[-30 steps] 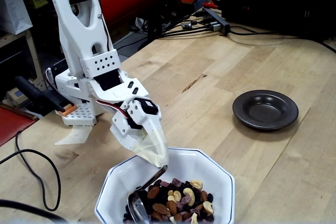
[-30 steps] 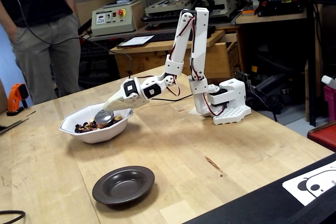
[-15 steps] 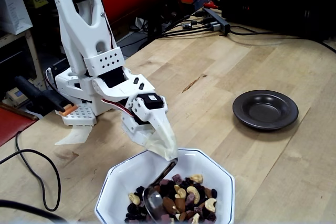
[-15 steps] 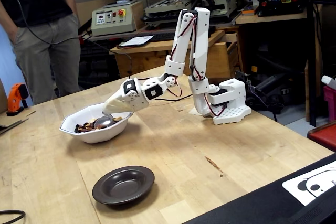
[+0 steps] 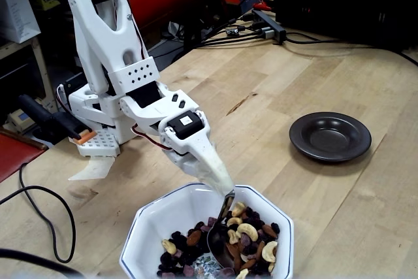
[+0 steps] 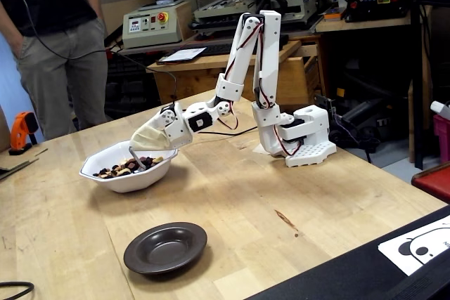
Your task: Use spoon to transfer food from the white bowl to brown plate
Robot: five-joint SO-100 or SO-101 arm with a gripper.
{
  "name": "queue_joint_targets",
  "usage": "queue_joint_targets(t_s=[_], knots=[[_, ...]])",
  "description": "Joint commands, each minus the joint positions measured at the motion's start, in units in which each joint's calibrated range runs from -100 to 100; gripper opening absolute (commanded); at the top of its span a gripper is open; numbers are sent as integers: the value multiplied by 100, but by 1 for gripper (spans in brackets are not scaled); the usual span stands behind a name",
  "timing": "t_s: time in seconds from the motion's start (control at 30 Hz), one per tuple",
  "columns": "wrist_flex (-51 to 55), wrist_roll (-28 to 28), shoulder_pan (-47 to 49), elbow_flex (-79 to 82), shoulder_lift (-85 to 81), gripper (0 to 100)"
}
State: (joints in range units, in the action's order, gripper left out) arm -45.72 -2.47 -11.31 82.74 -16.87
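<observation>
The white bowl [image 5: 151,217] [image 6: 159,168] holds the food [image 5: 251,236] [image 6: 116,171], a heap of nuts and dark dried fruit. My gripper [image 5: 224,189] [image 6: 140,147], wrapped in a beige covering, hangs over the bowl's rim and is shut on the handle of the spoon [image 5: 220,243] [image 6: 133,159]. The spoon points steeply down with its bowl pushed into the food. The brown plate [image 5: 330,136] [image 6: 165,247] sits apart from the bowl with nothing in it.
The arm's white base [image 5: 98,112] [image 6: 302,138] stands on the wooden table. Black cables [image 5: 46,213] trail off the table's left edge in a fixed view. A person [image 6: 60,40] stands behind the table; workbenches and machines fill the background.
My gripper swung across the bowl, rightward in the close fixed view, and tipped the spoon from slanting into the food to standing steeply in it. Some pieces shifted.
</observation>
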Motion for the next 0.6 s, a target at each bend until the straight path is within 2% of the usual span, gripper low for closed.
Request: queue_joint_targets(t_s=[0.0,0.33,0.57], knots=[[-92,-230,117,-221,-71,4],[-115,-532,80,-248,-71,4],[-52,-542,72,-982,-71,4]])
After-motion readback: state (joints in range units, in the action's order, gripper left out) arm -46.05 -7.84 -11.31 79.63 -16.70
